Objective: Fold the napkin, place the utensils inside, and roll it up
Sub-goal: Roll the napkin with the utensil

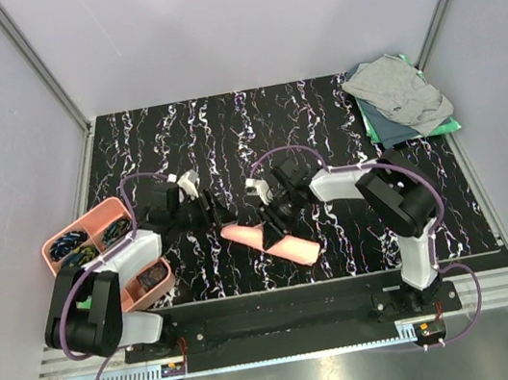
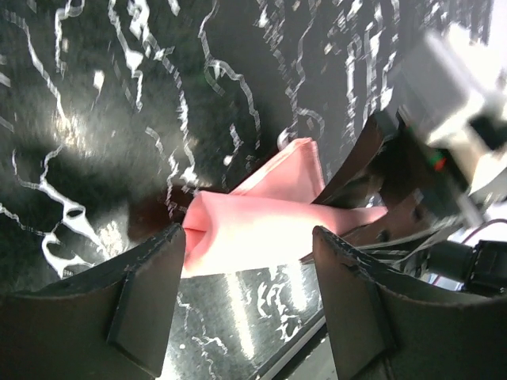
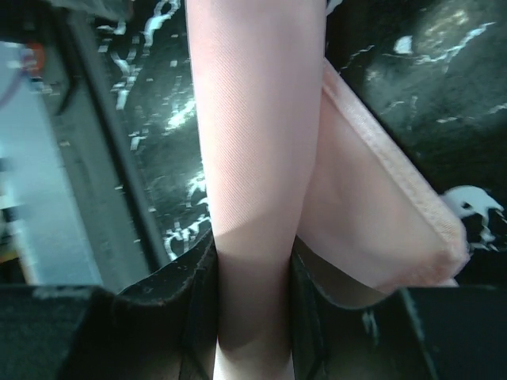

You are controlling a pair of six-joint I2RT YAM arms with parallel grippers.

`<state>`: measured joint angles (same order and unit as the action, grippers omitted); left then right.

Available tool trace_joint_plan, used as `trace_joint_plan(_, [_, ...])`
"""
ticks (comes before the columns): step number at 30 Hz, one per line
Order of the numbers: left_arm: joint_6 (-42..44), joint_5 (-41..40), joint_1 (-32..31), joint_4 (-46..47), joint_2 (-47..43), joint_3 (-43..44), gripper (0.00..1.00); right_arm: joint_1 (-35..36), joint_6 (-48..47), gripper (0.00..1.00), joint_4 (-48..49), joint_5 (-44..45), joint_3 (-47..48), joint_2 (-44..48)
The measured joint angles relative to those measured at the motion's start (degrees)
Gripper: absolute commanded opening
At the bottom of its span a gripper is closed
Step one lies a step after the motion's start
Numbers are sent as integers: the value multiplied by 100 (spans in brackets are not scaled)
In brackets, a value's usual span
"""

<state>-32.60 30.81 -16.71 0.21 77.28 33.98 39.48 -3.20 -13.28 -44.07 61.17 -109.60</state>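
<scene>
The salmon-pink napkin (image 1: 277,242) lies rolled into a tube on the black marbled table, near its front edge. My right gripper (image 1: 275,218) is shut on the roll; in the right wrist view the roll (image 3: 253,142) runs up between the jaws of the gripper (image 3: 253,305), with a loose folded flap (image 3: 380,222) beside it. My left gripper (image 1: 216,212) is open at the roll's left end. In the left wrist view the roll (image 2: 261,233) lies just beyond the spread fingers of that gripper (image 2: 249,273). No utensils show.
A pink compartment tray (image 1: 57,247) with small items stands at the left edge by the left arm. A grey cloth (image 1: 399,93) lies on a green cloth (image 1: 446,126) at the back right corner. The table's front edge (image 1: 328,280) runs just below the roll.
</scene>
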Motion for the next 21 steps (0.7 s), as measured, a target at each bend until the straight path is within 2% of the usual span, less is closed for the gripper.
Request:
trace_joint_plan(6, [-24, -2, 0, 293, 4, -348, 65, -293, 225, 40, -39, -1274, 195, -566])
trace_joint_plan(9, [-33, 0, 0, 457, 4, -490, 59, -385, 334, 41, -55, -1657, 249, -741])
trace_joint_plan(12, [-61, 13, 0, 671, 4, -629, 51, -455, 415, 41, -57, -1923, 271, -841])
trace_joint_plan(15, [-146, 70, 0, 944, 35, -787, 36, -522, 481, 42, -57, -2129, 334, -931])
trace_joint_plan(16, [-175, 96, 0, 1043, 68, -835, 29, -540, 505, 43, -55, -2166, 356, -953])
trace_joint_plan(20, [-254, 179, 0, 1259, 262, -929, 18, -586, 595, 55, -48, -2190, 420, -1005])
trace_joint_plan(21, [-260, 190, 0, 1305, 317, -929, 16, -590, 614, 63, -50, -2146, 420, -1005])
